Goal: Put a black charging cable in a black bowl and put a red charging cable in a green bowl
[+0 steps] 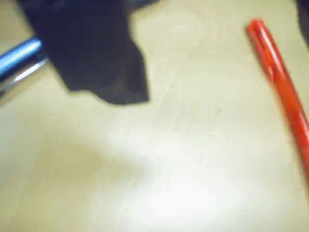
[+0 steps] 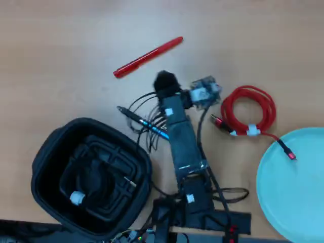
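Right of your tool (image 2: 164, 81) in the overhead view, the thin bright red coiled cable (image 2: 249, 110) awaits; tool's grip: cannot tell. Black coiled cable (image 2: 91, 179) sits inside the deep black plastic bowl (image 2: 45, 152).

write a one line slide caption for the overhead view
Black cable already in the black bowl; red cable on the table beside the green bowl.
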Controlling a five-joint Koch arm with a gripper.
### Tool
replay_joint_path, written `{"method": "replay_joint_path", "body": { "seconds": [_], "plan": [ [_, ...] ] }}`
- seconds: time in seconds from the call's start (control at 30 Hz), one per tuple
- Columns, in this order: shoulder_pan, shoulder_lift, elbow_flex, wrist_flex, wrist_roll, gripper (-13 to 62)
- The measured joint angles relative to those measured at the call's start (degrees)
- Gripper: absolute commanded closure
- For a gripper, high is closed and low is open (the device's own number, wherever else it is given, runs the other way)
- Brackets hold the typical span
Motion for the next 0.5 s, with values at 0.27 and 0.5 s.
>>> {"method": "replay_joint_path", "body": {
  "seconds": [0.27, 0.5],
  "plan": [
    [18.02, 0.09, 10.55, -1.93, 0.35, 10.5],
    [29.71, 0.26, 11.25, -2.81, 0.44, 10.3]
  ]
}}
